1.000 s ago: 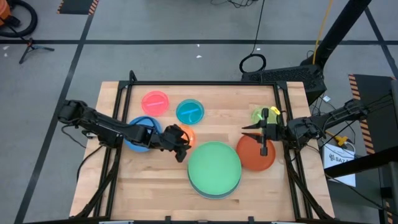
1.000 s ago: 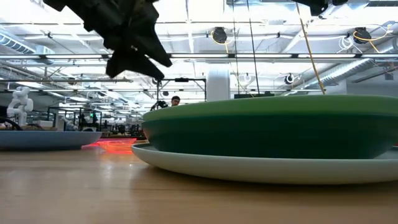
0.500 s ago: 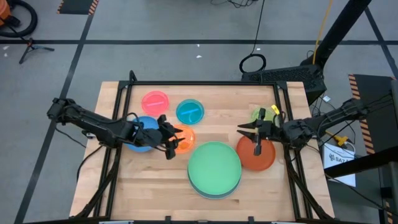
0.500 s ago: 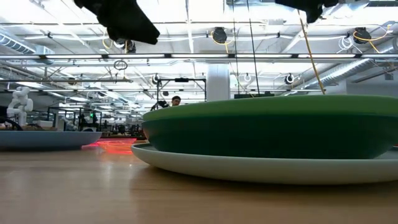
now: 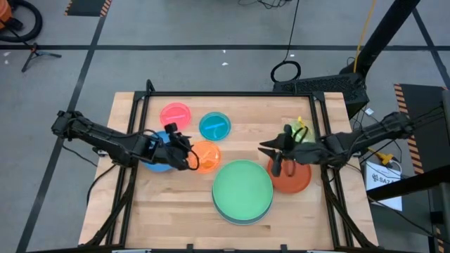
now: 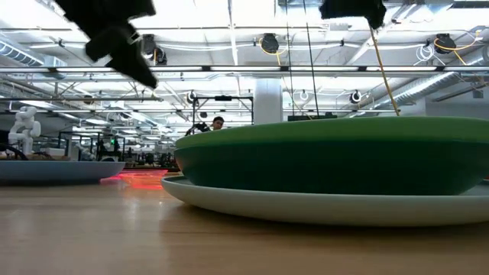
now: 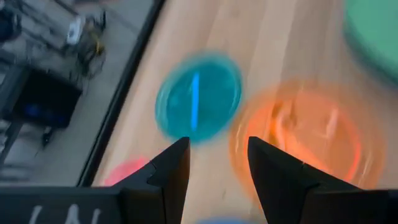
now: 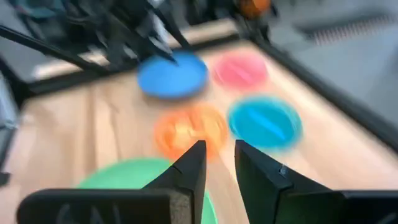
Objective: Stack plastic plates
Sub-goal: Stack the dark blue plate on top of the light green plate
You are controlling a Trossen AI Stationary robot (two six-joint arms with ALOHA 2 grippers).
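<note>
The left gripper [image 5: 188, 160] had drawn back from beside the stack of large plates [image 5: 242, 190] to the near edge of the orange plate [image 5: 206, 156], its arm lying across the blue plate [image 5: 159, 160]. In the left wrist view its jaws stood apart and empty, with the orange plate [image 7: 297, 138] just ahead of one finger [image 7: 281, 173] and the cyan plate [image 7: 198, 97] ahead of the other.

The right gripper [image 5: 271, 157] had advanced inward from the table's right edge and hung over the inner rim of the red-orange plate [image 5: 292, 177]. The right wrist view showed a narrow gap between its fingers, with nothing held. The lime plate [image 5: 297, 132] lay behind that arm and was partly hidden by it.

The light green plate sat on top of the large stack between the two grippers; the low view showed a dark green plate [image 6: 328, 156] resting in a pale one [image 6: 321, 206]. The pink plate [image 5: 175, 114] lay beyond the left gripper, beside the cyan one, and neither was touched.

Judgement: the three large plates appeared nested, while the two medium and four small plates remained loose. The arms' shifts suggested the next pickups were being lined up, probably the blue plate on the left and the red-orange on the right. A medium plate ought to go on first.
</note>
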